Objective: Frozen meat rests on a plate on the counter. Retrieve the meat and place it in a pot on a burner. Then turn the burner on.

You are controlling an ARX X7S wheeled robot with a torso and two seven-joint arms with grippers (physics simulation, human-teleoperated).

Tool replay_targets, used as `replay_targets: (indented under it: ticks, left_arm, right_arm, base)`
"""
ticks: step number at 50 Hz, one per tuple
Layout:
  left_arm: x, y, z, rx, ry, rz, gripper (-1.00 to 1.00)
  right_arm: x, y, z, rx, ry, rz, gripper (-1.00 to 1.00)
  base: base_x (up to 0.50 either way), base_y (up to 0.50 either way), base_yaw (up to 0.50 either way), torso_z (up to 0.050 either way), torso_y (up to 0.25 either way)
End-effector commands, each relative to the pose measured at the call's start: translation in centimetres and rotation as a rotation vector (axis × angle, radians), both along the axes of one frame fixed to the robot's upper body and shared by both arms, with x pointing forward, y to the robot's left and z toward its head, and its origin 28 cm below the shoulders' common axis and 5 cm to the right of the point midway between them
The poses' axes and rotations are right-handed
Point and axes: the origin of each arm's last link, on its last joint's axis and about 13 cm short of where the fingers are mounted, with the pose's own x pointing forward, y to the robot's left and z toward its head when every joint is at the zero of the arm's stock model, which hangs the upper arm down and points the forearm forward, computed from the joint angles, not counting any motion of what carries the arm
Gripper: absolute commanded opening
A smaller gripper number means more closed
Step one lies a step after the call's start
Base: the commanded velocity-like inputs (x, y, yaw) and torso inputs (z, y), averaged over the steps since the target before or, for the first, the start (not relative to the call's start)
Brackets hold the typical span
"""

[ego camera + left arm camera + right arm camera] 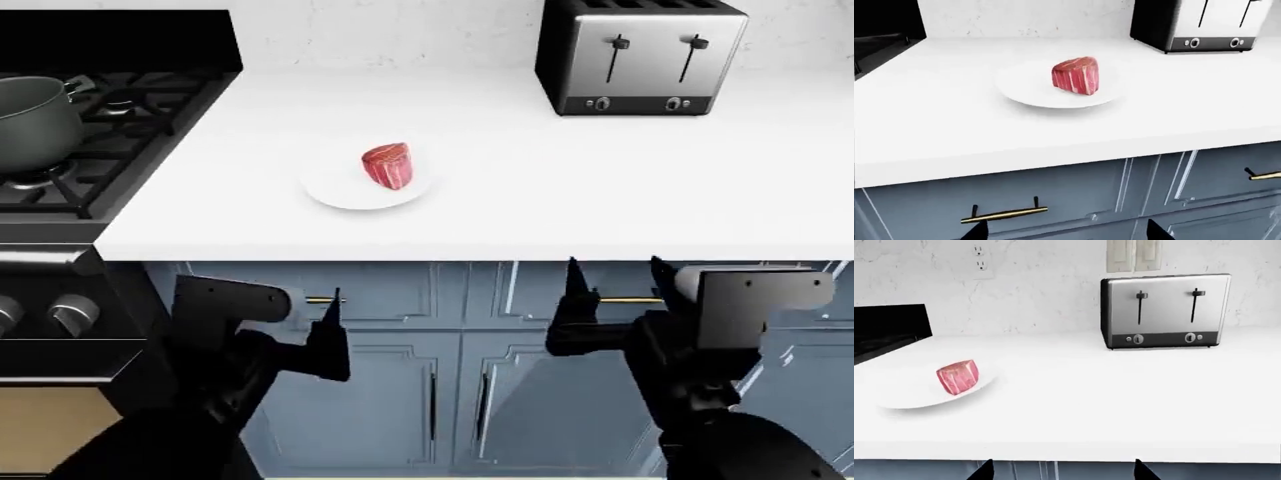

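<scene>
On the bench at 12 o'clock from our left gripper (334, 322), the frozen meat (388, 165) sits on the plate (328, 189). Both grippers, the right gripper (615, 290) included, hang released and empty below the bench edge. We should lift the left clear of the edge, then descend over the meat with jaws wide, and carry toward the pot (34, 122) at 10 o'clock.

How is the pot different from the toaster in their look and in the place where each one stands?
The pot is round, dark grey and open at the top; the toaster is boxy, silver with black trim, and has two levers in front. The pot stands on the stove grates at the head view's left; the toaster stands on the white counter against the wall, at the right. Both look like metal, and neither hand is near them.
</scene>
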Motion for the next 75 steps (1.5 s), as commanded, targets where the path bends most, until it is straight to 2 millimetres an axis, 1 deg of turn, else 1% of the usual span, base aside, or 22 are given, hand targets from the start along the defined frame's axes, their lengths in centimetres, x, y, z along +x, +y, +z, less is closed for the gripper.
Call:
replay_targets:
  ticks: [1, 6, 8, 10, 13, 18, 25, 47, 55, 63, 70, 75]
  left_arm:
    - [-0.7, 0.6, 9.2, 0.103, -0.018, -0.159, 1.00]
    - [-0.1, 0.5, 12.7, 0.086, 0.012, -0.159, 1.00]
    - [0.0, 0.3, 14.2, 0.087, 0.015, -0.157, 1.00]
    - [0.0, 0.1, 15.3, 0.085, 0.020, -0.157, 1.00]
    - [0.1, 0.0, 16.4, 0.067, 0.053, -0.140, 1.00]
    - [0.4, -0.4, 17.3, 0.048, 0.074, -0.123, 1.00]
    - [0.8, -0.4, 17.6, 0.030, 0.082, -0.093, 1.00]
    - [1.5, -0.3, 17.0, 0.026, 0.077, -0.060, 1.00]
    - [2.4, -0.3, 17.0, 0.010, 0.095, -0.047, 1.00]
    - [4.2, -0.8, 17.4, -0.010, 0.186, -0.033, 1.00]
    - [5.8, -1.3, 16.7, 0.018, 0.262, 0.002, 1.00]
    - [6.1, -1.9, 16.5, 0.003, 0.305, 0.015, 1.00]
  right_arm:
    - [-2.1, -0.9, 8.7, -0.171, -0.092, 0.131, 1.00]
    - [-2.1, -1.3, 11.6, -0.171, -0.103, 0.154, 1.00]
    - [-2.0, -1.3, 12.4, -0.182, -0.108, 0.165, 1.00]
    - [-1.9, -1.3, 13.0, -0.189, -0.111, 0.174, 1.00]
    - [-1.8, -1.3, 13.5, -0.197, -0.116, 0.185, 1.00]
    - [-1.8, -1.3, 13.8, -0.200, -0.116, 0.189, 1.00]
    - [-1.4, -1.2, 13.7, -0.198, -0.115, 0.199, 1.00]
    - [-0.9, -1.2, 13.1, -0.191, -0.101, 0.209, 1.00]
    - [-0.2, -1.1, 12.8, -0.191, -0.080, 0.213, 1.00]
    - [0.5, -1.1, 12.5, -0.188, -0.056, 0.225, 1.00]
    - [1.0, -1.2, 12.1, -0.175, -0.050, 0.231, 1.00]
    - [1.1, -1.4, 11.8, -0.164, -0.048, 0.238, 1.00]
  base:
    - [0.00, 0.00, 0.00, 0.000, 0.000]
    - [0.00, 0.00, 0.00, 0.000, 0.000]
    - [0.00, 0.00, 0.00, 0.000, 0.000]
    - [0.05, 0.00, 0.00, 0.000, 0.000]
    - [0.39, -0.08, 0.00, 0.000, 0.000]
    - [0.50, -0.14, 0.00, 0.000, 0.000]
    - [0.50, -0.14, 0.00, 0.000, 0.000]
    - [0.49, -0.13, 0.00, 0.000, 0.001]
    - [0.00, 0.00, 0.00, 0.000, 0.000]
    - [0.00, 0.00, 0.00, 0.000, 0.000]
    - [0.00, 0.00, 0.00, 0.000, 0.000]
    - [0.00, 0.00, 0.00, 0.000, 0.000]
